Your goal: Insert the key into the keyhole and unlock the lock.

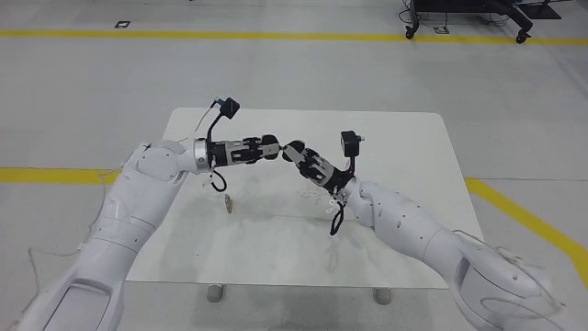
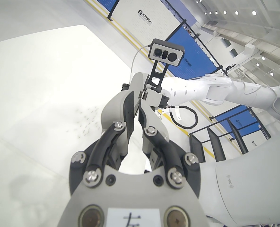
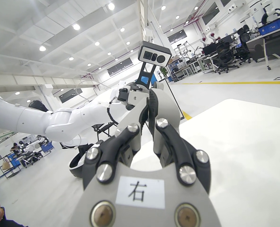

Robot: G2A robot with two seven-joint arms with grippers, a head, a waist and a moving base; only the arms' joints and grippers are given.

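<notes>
Table (image 1: 404, 239) white, floor (image 1: 303, 74) yellow-lined, left fingers (image 2: 130, 111) and right fingers (image 3: 164, 109) pressed together above it.

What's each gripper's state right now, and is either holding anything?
Left gripper: shut; whether it holds anything cannot be told.
Right gripper: shut; whether it holds anything cannot be told.

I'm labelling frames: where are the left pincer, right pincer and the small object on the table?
left pincer (image 2: 137, 103), left wrist view, between its fingertips.
right pincer (image 3: 150, 103), right wrist view, between its fingertips.
small object (image 1: 228, 204), top view, its middle.
</notes>
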